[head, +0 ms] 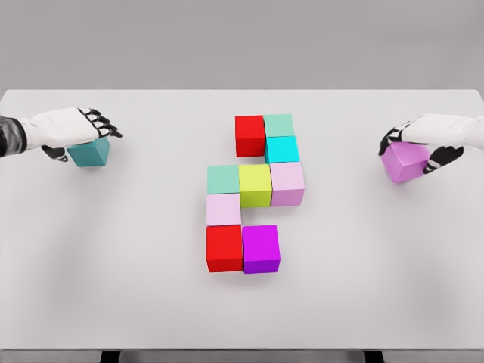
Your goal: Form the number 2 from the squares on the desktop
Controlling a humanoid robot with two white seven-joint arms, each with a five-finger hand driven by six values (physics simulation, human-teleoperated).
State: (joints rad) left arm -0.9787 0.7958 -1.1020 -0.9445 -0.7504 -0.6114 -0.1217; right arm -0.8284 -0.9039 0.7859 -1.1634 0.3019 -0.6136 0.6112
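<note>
The left hand [72, 128] enters at the upper left of the frame, fingers curled over a teal cube [89, 153] resting on the white table [113, 287]; the grip covers the cube's top and rear. The right hand [431, 140] enters at the upper right, fingers closed around a violet cube [404, 162], which sits tilted on the table surface.

Between the hands, at frame centre, nine cubes lie packed together; top row: red cube [249, 136] and mint cube [278, 125]; below the mint one, a cyan cube [282, 149]; middle row, left to right: pale green cube [223, 179], yellow-green cube [255, 185], lilac cube [287, 184]; below the pale green one, a light pink cube [224, 209]; bottom row: second red cube [224, 248] and magenta cube [261, 249], touching.
</note>
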